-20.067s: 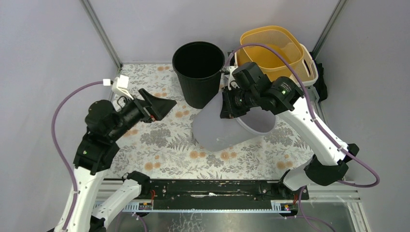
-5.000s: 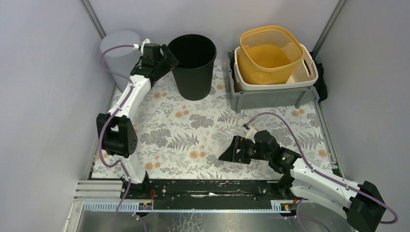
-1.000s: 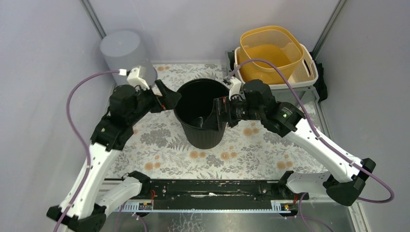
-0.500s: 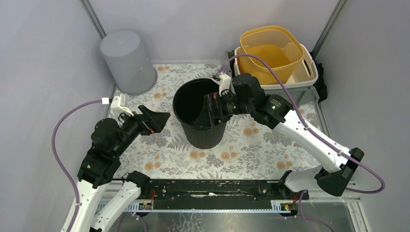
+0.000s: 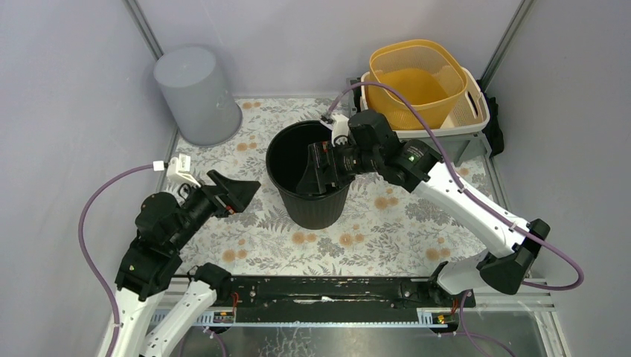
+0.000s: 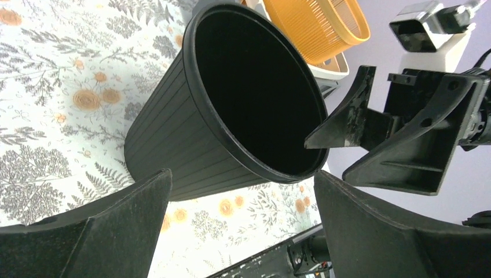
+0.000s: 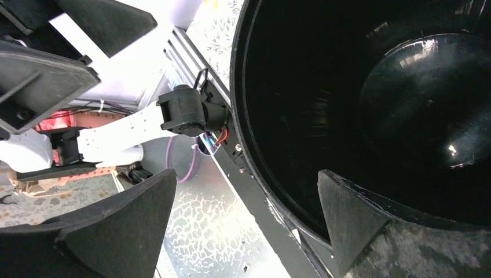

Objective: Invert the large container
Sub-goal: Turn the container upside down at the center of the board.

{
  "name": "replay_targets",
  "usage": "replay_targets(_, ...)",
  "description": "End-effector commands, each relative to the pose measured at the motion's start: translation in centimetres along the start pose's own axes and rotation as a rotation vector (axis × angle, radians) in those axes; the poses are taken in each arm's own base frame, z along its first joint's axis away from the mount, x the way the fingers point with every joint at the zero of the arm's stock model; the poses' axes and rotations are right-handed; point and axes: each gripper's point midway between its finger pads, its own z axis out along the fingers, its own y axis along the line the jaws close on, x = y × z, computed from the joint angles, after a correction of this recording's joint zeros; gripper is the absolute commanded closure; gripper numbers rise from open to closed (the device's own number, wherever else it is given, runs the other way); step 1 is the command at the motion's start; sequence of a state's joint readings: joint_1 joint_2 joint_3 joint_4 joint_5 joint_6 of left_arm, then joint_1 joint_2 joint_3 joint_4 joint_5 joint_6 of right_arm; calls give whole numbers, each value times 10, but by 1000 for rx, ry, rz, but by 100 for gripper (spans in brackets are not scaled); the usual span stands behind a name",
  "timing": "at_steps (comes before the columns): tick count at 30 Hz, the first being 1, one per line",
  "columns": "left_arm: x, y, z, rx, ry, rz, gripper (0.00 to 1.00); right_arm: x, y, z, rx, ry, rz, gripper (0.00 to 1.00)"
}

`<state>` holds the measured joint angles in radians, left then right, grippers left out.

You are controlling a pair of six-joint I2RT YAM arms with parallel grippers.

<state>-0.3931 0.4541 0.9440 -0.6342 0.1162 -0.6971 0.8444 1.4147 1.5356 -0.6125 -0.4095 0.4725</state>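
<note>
The large container, a black ribbed bucket (image 5: 309, 201), stands upright with its mouth up in the middle of the floral mat. My right gripper (image 5: 316, 169) hangs open over the right half of its mouth. In the right wrist view the bucket's (image 7: 347, 104) rim runs between the spread fingers of that gripper (image 7: 246, 229), one finger inside and one outside. My left gripper (image 5: 236, 192) is open to the left of the bucket, apart from it. From the left wrist, the bucket (image 6: 191, 145) lies ahead of the empty left gripper (image 6: 240, 231).
A grey bin (image 5: 195, 93) stands upside down in the back left corner. A yellow basket (image 5: 417, 78) sits nested in a white one on a grey crate (image 5: 405, 152) at the back right. Walls close in both sides.
My left gripper has moved lower, to the left of the bucket. The right gripper has shifted left, further over the mouth. The bucket has come forward from near the back wall to the middle of the mat.
</note>
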Motion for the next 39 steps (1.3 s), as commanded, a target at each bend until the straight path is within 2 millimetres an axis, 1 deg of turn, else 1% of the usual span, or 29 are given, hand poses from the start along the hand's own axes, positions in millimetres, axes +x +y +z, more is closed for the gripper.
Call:
replay_targets(1,-3,-13,-7,22,29,-33,0,-19,21,-18,-17,-70,30,0)
replay_targets(6,-5,-14,2,-34,88,-63,0,-30,14,-27,54,-124,61,1)
replay_targets(10,-10,-12,15,-63,104,-48,0,-39,14,-33,20,-132,126,1)
replay_targets(12,-12,-12,22,-66,112,-25,0,-46,9,-36,7,-141,166,1)
replay_targets(13,-13,-13,26,-65,114,-17,0,-49,10,-39,-11,-145,180,1)
replay_targets(15,-14,-11,31,-77,119,-11,0,-60,18,-46,-72,-173,182,1)
replay_targets(17,-13,-12,34,-75,133,-22,0,-71,34,-56,-193,-225,117,1)
replay_targets(18,-10,-14,35,-69,149,-30,0,-75,40,-61,-240,-257,98,1)
replay_targets(19,-5,-13,35,-67,167,-44,0,-76,42,-64,-267,-283,89,1)
replay_targets(21,3,-14,32,-47,186,-55,0,-76,37,-67,-263,-315,83,1)
replay_targets(22,8,-12,28,-37,185,-58,0,-74,31,-66,-238,-318,87,1)
replay_targets(23,9,-12,24,-20,173,-57,0,-72,28,-66,-224,-315,88,1)
replay_targets(26,9,-21,11,41,153,-36,0,-66,27,-68,-216,-305,122,1)
replay_targets(28,9,-28,5,62,168,-39,0,-67,32,-75,-213,-302,147,1)
replay_targets(31,3,-35,-1,55,176,-54,0,-66,41,-88,-206,-289,181,1)
replay_targets(34,2,-43,-6,79,191,-71,0,-66,47,-103,-190,-308,203,0)
replay_targets(37,8,-49,-13,115,212,-99,0,-68,50,-116,-166,-338,218,1)
replay_targets(39,14,-50,-20,137,226,-94,0,-70,52,-122,-157,-349,234,1)
